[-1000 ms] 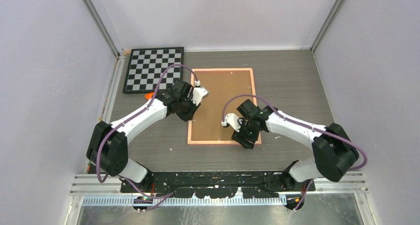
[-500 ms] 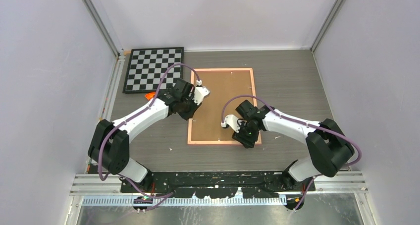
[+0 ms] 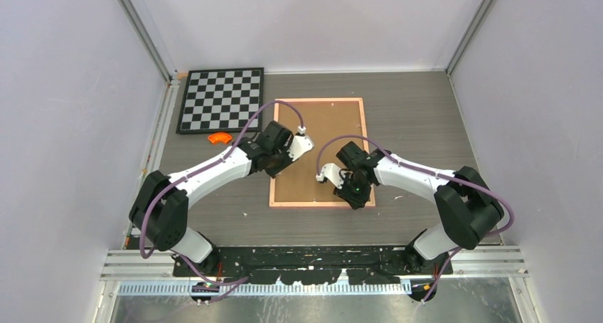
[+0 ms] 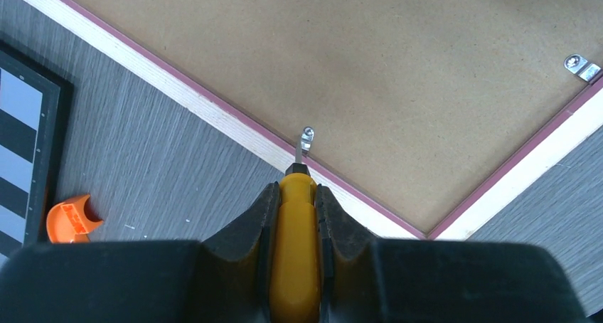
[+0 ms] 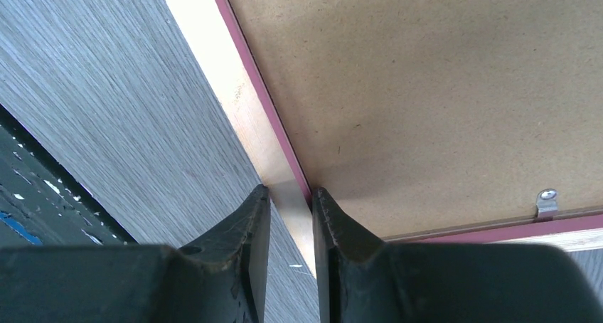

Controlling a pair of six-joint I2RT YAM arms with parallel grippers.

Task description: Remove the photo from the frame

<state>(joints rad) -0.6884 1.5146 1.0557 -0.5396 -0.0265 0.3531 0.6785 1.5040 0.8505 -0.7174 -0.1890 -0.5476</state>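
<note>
The frame lies face down in the middle of the table, brown fibreboard back up inside a thin pink border. The photo is hidden under the back. My left gripper is shut on a yellow-handled screwdriver. The screwdriver's tip touches a small metal clip on the frame's left edge. My right gripper is at the frame's near right corner. In the right wrist view the gripper stands nearly closed, with the frame's pale border between its fingers.
A black-rimmed chessboard lies at the back left and also shows in the left wrist view. A small orange piece lies between it and the frame. Another clip sits on the near edge.
My left gripper has moved right and nearer along the frame's left edge with the screwdriver, uncovering more of the orange piece. My right gripper has barely moved.
</note>
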